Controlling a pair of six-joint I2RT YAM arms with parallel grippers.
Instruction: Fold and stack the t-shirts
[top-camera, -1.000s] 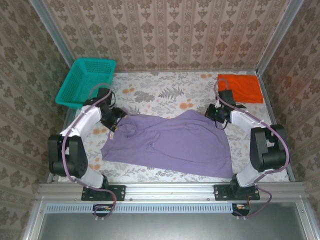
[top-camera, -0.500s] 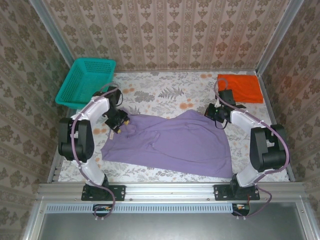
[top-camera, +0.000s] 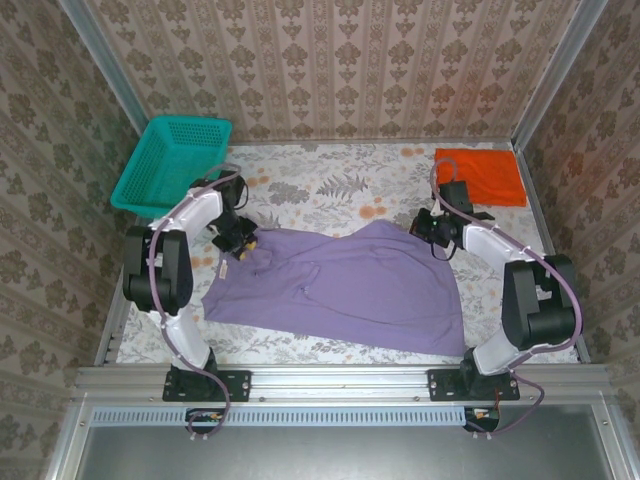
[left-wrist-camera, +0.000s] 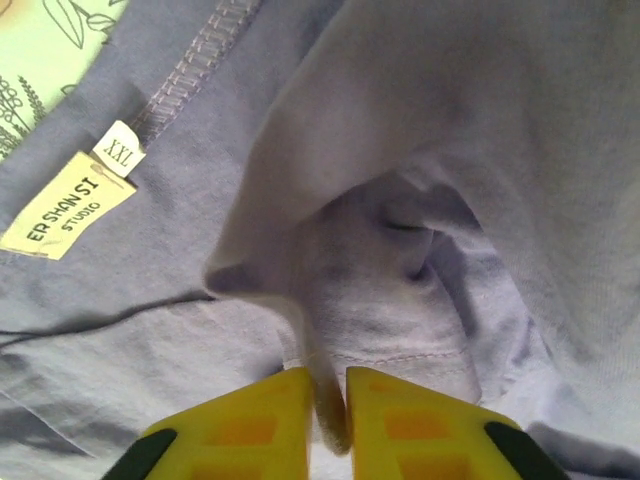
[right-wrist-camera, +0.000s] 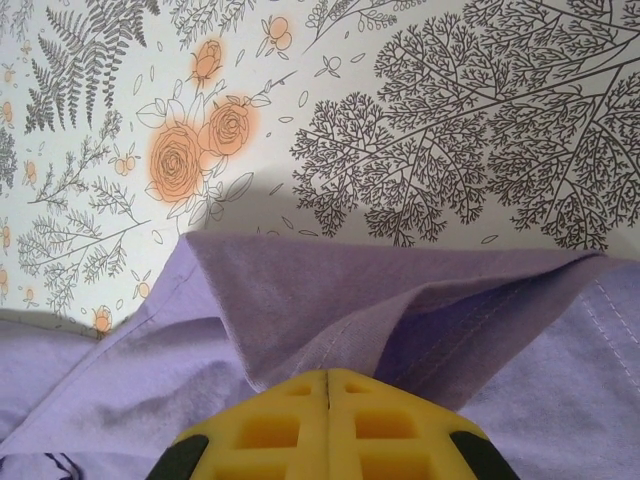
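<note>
Purple shirt (top-camera: 340, 285): spread over the middle of the bench (top-camera: 320, 185), its long axis running left to right, with some wrinkles toward the left end.
Left hand (left-wrist-camera: 327, 385): at the shirt's far-left corner, by the neck. I see the fingers drawn almost together with a thin ridge of purple cloth nipped between them. The neck label (left-wrist-camera: 68, 205) and size tag (left-wrist-camera: 120, 148) lie flat just to the left of the pinch.
Right hand (right-wrist-camera: 328, 378): at the shirt's far-right edge, fingers pressed together. A doubled fold of the hem runs in under the tips, so I read it as gripping that fold.
Relation that matters: both hands hold the far edge, one at each end of the long axis, and the body of the shirt lies toward the arm bases from both. I judge any fold has to carry that edge toward me with both ends moving evenly.
Orange shirt (top-camera: 480, 175): a folded rectangle in the far-right corner, well apart from the purple one and nearer the right hand, which makes it the likely stacking spot.
Surface: flat flower-printed cover. I'd expect the cloth to drag on it.
Room: bare bench beyond the far edge, a teal basket (top-camera: 170, 160) at the far-left corner near the left arm, and walls close on three sides.
</note>
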